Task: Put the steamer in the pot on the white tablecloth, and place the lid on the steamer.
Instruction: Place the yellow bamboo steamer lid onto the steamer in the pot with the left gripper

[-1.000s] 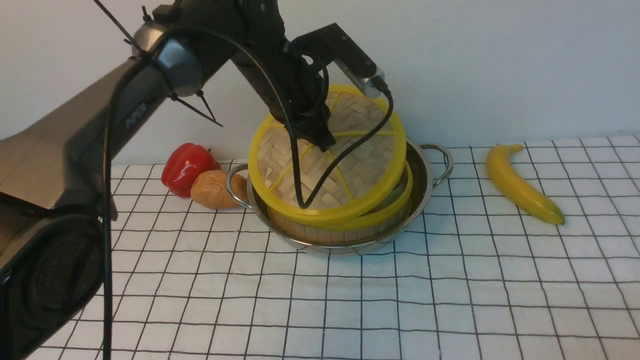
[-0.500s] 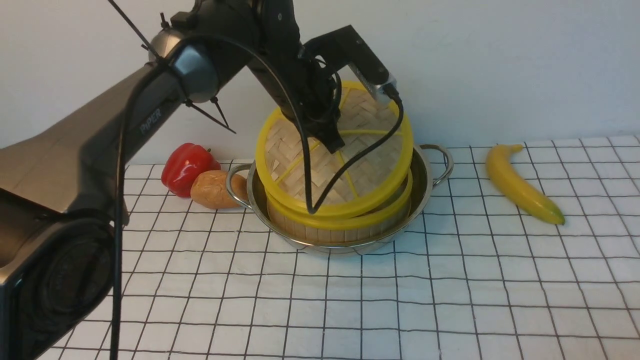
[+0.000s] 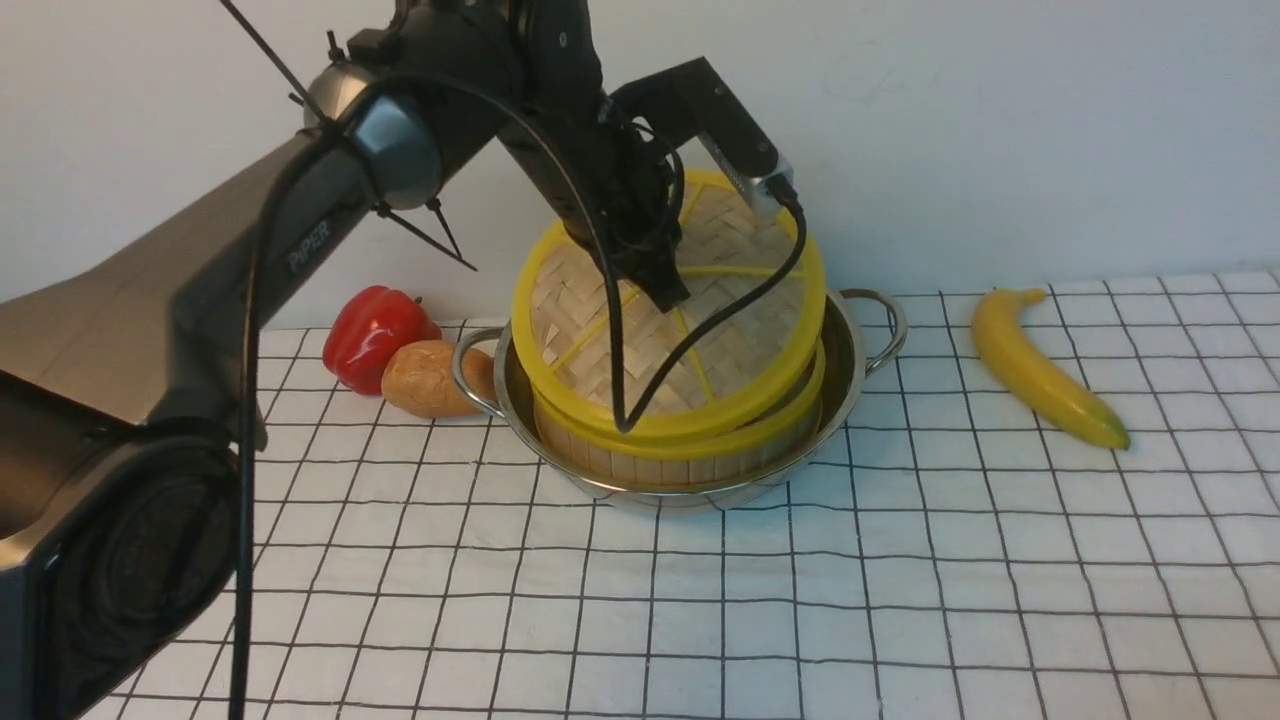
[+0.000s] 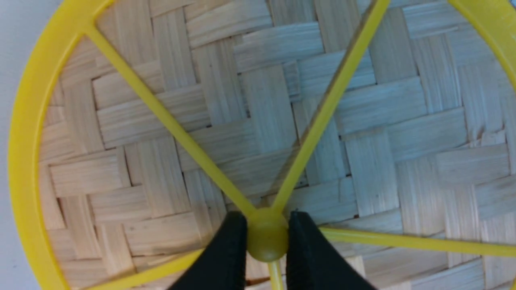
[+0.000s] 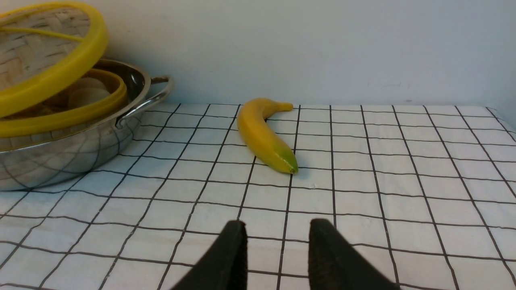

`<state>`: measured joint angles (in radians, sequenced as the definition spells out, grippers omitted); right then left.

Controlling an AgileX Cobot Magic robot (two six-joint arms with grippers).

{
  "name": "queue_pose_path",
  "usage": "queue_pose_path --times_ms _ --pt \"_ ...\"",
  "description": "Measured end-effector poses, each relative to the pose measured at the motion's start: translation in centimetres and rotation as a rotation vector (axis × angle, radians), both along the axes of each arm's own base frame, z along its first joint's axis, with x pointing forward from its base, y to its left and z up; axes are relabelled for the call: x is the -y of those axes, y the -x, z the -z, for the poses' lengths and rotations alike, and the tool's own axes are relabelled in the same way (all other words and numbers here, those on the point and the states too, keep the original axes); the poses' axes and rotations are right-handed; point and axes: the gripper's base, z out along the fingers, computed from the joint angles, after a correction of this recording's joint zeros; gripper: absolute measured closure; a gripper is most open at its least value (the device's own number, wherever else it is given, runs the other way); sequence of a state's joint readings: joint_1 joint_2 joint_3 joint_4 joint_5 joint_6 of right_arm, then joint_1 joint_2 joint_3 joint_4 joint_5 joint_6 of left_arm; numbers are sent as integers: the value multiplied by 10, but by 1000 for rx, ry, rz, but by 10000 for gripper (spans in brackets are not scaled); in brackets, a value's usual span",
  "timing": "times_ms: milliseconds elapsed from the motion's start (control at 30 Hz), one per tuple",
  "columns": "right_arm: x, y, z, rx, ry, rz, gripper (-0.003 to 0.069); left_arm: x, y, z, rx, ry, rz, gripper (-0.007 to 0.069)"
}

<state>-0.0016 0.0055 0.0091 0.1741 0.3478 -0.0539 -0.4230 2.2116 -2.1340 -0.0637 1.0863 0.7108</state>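
While the steamer [image 3: 690, 462] sits in the pot [image 3: 852, 345], the left hand [image 3: 672, 295] grips the lid [image 3: 765, 335].

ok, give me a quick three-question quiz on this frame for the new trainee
1. True or false: the steamer sits inside the pot.
2. On the lid, what do the left jaws grip? A) the rim B) the centre knob C) a spoke
3. Does the lid lie flat on the steamer, or is it tilted?
Key: 1 true; 2 B; 3 tilted, one side raised clear of the steamer's rim.
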Motion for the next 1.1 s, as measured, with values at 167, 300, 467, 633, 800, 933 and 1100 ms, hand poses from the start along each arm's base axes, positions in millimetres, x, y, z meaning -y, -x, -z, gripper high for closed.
queue_pose_path --times_ms 167,300,467,633,800,933,1100 --pt "0 0 0 0 0 0 419 2 -3 7 3 1 0 510" --pt "0 0 0 0 0 0 419 2 -4 6 17 7 5 510" --pt "0 0 0 0 0 0 419 3 -7 11 31 -1 30 510" --pt "0 0 0 0 0 0 419 5 -11 20 29 -3 33 510" --pt "0 0 0 0 0 0 419 7 -13 29 10 -2 30 510" --pt "0 0 0 0 0 0 419 7 -13 30 10 -1 31 510" --pt "0 0 0 0 0 0 419 7 -13 30 10 0 31 510"
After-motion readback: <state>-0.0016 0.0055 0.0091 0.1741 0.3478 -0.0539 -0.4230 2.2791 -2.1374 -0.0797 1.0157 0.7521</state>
